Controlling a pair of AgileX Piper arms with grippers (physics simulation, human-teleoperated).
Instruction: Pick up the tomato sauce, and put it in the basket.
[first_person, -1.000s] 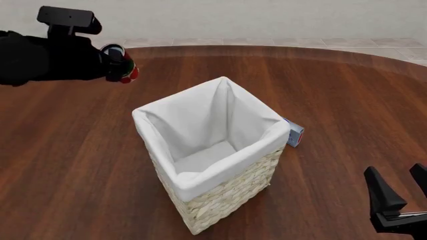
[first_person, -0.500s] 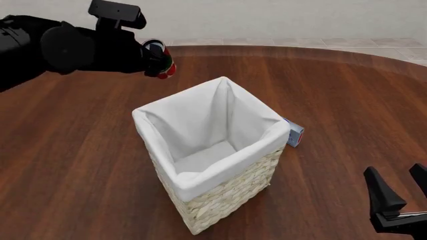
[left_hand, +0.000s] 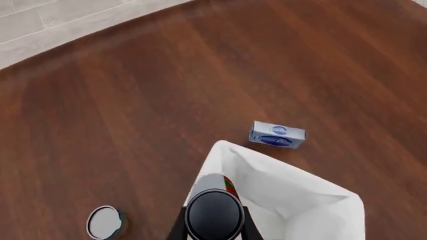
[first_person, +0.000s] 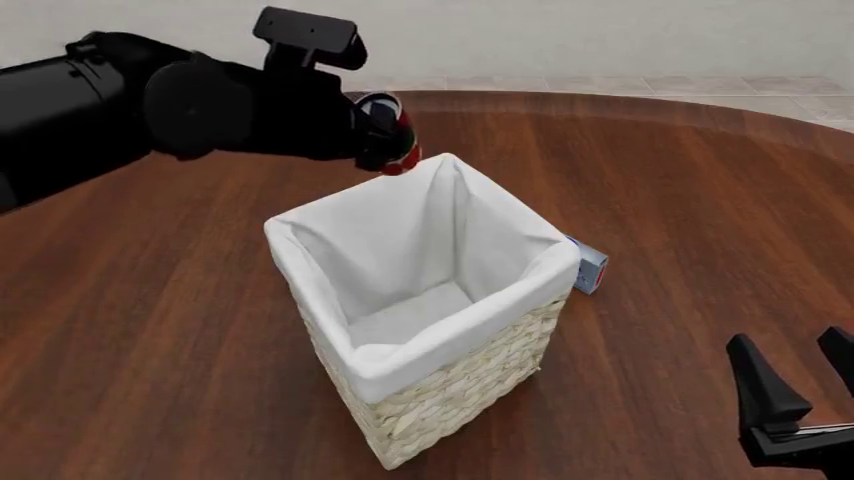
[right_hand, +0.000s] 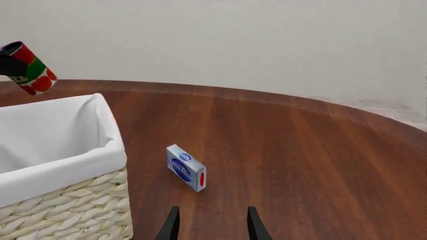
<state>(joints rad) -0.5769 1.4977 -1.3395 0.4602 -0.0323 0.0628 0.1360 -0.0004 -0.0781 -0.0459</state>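
Above the basket's far corner now hangs the left gripper, carried rightward from the table's far left edge, clamped on the tomato sauce (red-green label, lettering unreadable). Its fingers are mostly hidden. The right gripper rests spread, unmoved, near the half-hidden blue-grey box.

No legible text anywhere. Small blue-grey box carries a blue oval emblem and red mark, lettering unreadable. Red-and-green tin can: label print too small to read.
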